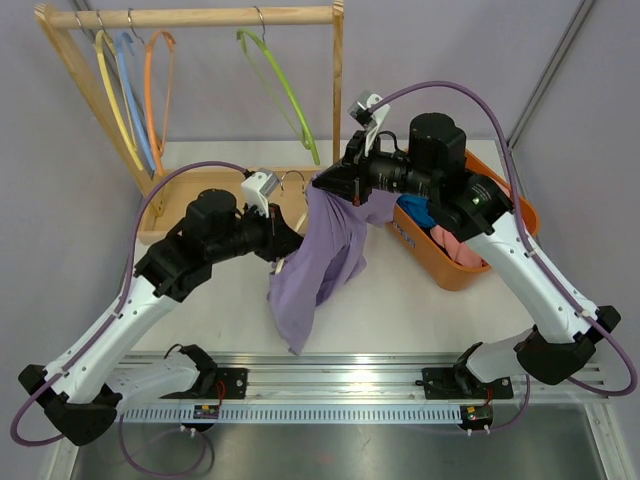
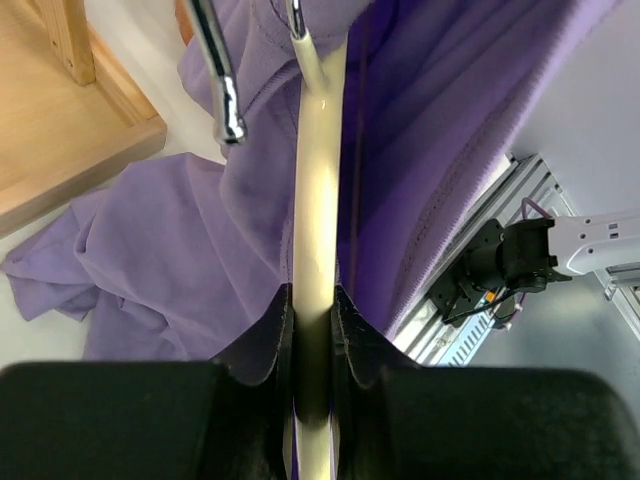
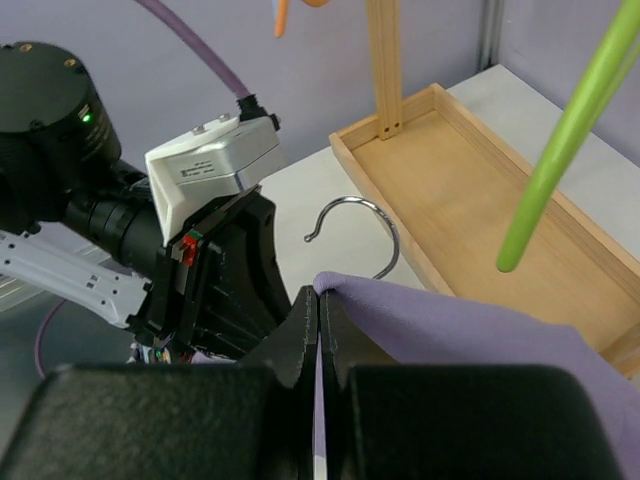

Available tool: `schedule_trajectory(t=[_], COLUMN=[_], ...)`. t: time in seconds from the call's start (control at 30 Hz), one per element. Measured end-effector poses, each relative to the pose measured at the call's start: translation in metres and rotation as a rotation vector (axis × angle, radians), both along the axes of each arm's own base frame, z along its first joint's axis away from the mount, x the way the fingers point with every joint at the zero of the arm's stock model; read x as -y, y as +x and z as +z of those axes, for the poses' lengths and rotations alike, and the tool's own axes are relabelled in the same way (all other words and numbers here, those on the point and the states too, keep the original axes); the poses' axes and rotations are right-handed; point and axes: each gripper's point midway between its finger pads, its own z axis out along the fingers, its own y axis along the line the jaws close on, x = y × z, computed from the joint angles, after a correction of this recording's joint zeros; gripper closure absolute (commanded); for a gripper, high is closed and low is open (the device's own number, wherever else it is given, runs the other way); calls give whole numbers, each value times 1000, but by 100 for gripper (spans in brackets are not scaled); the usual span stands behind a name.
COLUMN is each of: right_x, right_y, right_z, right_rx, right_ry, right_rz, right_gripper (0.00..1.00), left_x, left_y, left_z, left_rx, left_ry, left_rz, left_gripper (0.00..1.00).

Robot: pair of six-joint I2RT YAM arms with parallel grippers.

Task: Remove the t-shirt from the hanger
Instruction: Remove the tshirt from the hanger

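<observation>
Purple jersey fills the middle of the worktop (image 1: 420,310). The t-shirt (image 1: 320,250) hangs in soft folds between the two arms, and its lower end trails onto the surface just short of the aluminium rail (image 1: 340,385) at the near edge. Bare worktop shows to the shirt's near right. On the left the wooden rack (image 1: 200,17) and its tray-like base stand close by. On the right an orange basket (image 1: 455,270) of clothes sits just beside the cloth. A lime-green hanger (image 1: 280,85) dangles from the rack bar, behind the two grips.

The left end effector (image 2: 312,300) is clamped on the smooth, cream-coloured arm of the hanger (image 2: 318,190), with a black finger pressed to either side. The curved steel hook (image 2: 222,80) lies just beyond it, and shirt fabric is draped round the arm. The right end effector (image 3: 318,305) has its jaws together, pinching a folded edge of the t-shirt close to the hook and to the left wrist.
</observation>
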Motion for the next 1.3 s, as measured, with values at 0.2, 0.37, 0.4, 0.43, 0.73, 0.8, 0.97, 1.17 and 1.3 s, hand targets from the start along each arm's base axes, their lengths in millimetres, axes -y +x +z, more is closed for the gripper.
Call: schedule_trajectory(t=[0.2,0.37,0.4,0.43,0.73,0.8,0.97,1.17,1.3], right_x=[-2,0,2,3,22,27,34,30,21], right_y=[-24,-42,-43,-44,-60,-68,-83,-91,-81], right_z=[-11,-39,-45,-51,-71,-58,-27,-47,-73], right_rx=[32,63,68,74,200,271,421,364,271], right_ry=[-46,-143,-165,-187,-337,-336,-307,-330,-372], right_rz=[151,282,295,308,442,482,543,660,692], right_gripper=[100,88,86,83,33,30,24,24,25], left_x=[0,-4,-4,-5,-8,-9,-13,-15,-15], left_y=[-8,-17,-19,-21,-36,-39,-45,-51,-54], left_z=[12,22,23,25,25,20,4,-2,-3], left_rx=[41,88,97,106,190,206,237,280,291], left_ry=[-28,-46,-49,-52,-27,-5,60,102,120], left_rz=[-36,-73,-80,-89,-186,-212,-277,-348,-385], left_gripper=[100,100,100,100,100,100,100,100,100])
